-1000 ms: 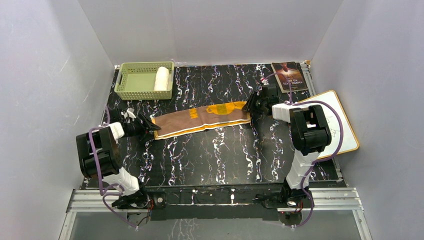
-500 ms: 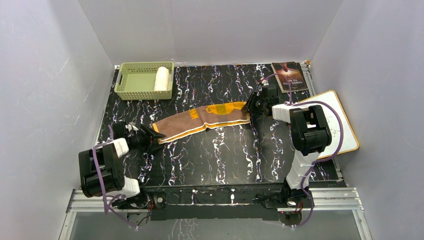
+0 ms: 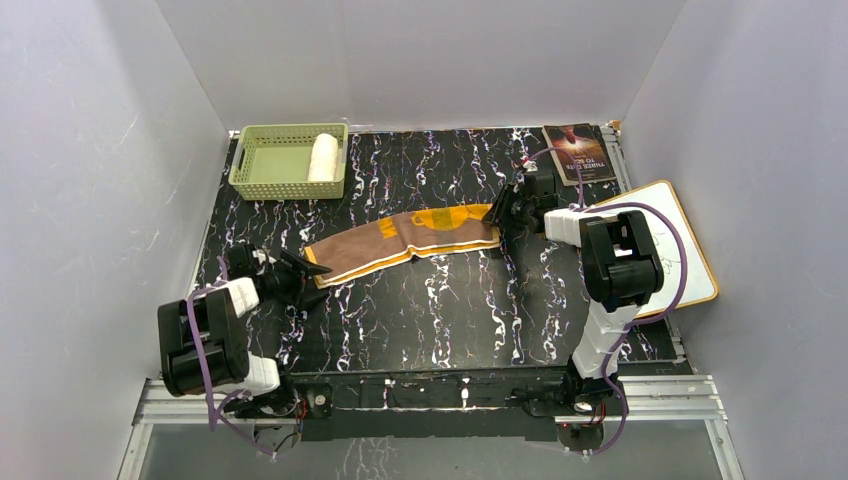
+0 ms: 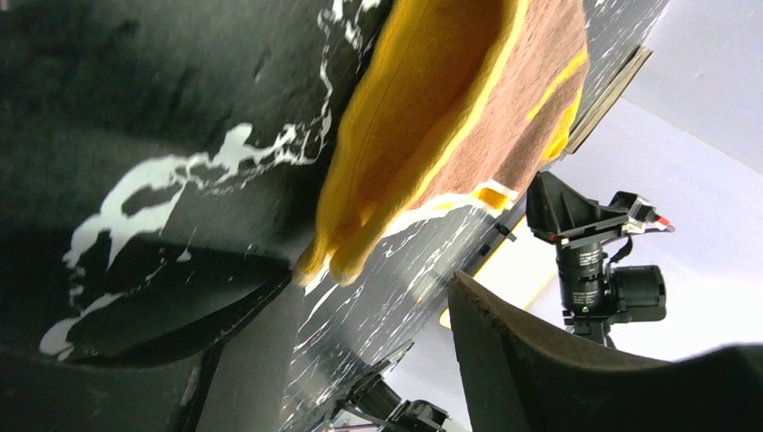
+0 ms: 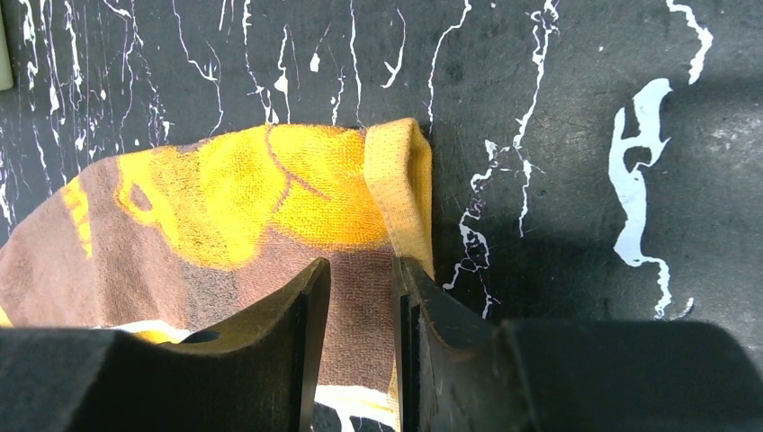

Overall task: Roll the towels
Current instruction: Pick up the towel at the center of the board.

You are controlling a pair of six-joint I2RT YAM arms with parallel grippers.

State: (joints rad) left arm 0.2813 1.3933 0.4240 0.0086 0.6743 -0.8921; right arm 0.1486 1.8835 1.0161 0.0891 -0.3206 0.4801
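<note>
- right gripper is part open at the orange towel, right at its right-hand end
- left gripper is spread wide, with the towel's left corner just beside its fingertips

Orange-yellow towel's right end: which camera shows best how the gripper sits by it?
Right wrist. It looks straight down on the orange-yellow towel, its folded hem by the right gripper's parted fingers. Top external shows the whole towel stretched out, but that end is mostly covered by the gripper. Left wrist shows the opposite end close up, and this one only far off.
</note>
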